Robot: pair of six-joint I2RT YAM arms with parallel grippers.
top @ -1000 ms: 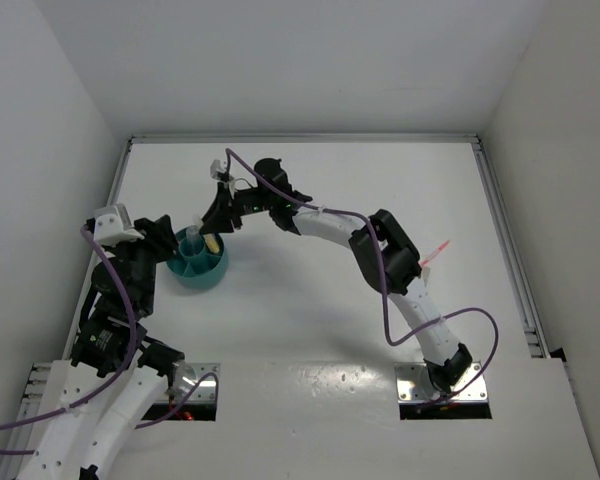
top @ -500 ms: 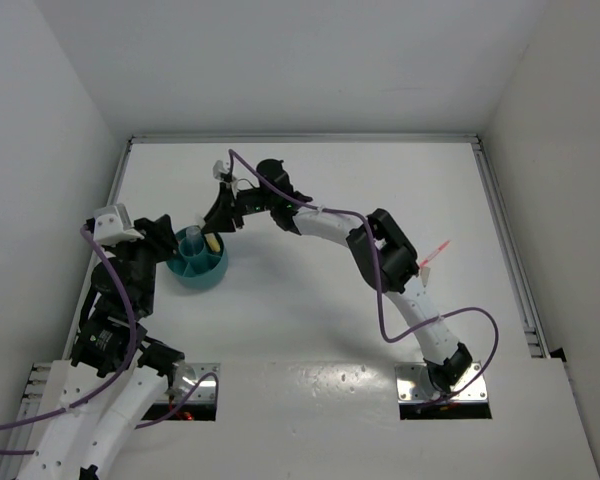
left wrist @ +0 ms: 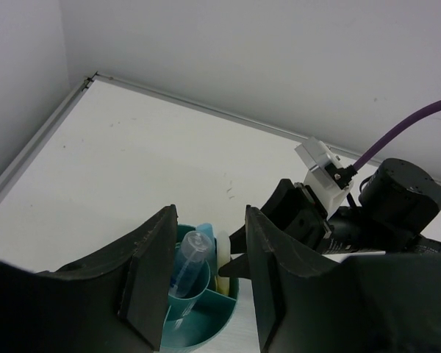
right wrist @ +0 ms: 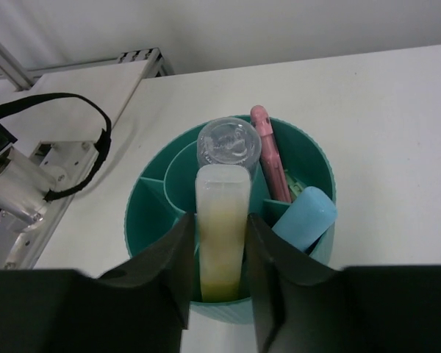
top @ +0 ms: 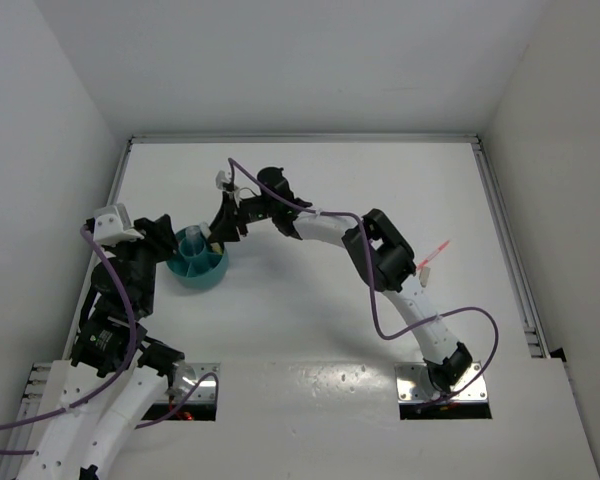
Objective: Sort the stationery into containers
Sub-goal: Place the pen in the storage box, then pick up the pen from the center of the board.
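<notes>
- Your right fingers (top: 218,234) reach over the holder (top: 204,275), which sits toward the 9 o'clock side of the table (top: 310,190) in the top view.
- In the right wrist view the yellow marker (right wrist: 222,220) stands upright between those fingers, one finger close on each side. Its lower end is down in the compartment at 6 o'clock of the holder's centre.
- The fingers flank the marker so closely that no gap shows. You cannot tell whether they are clamped on it or only lie against it.
- A clear tube (right wrist: 228,143) stands in the holder's centre, just at 12 o'clock of the marker's top end and touching it.
- A pink pen (right wrist: 268,154) leans in the compartment at 1 o'clock. A blue marker (right wrist: 306,219) sits at 4 o'clock with its end above the rim.
- Your left fingers (top: 172,243) are at the holder's 10 o'clock edge in the top view, and they stand apart.
- In the left wrist view the holder and the clear tube show in the gap between them. You cannot tell whether the fingers press on the holder's wall.
- A loose pen (top: 437,250), pink-red, lies on the table at 3 o'clock, well apart from the holder and just beside the right arm's elbow.
</notes>
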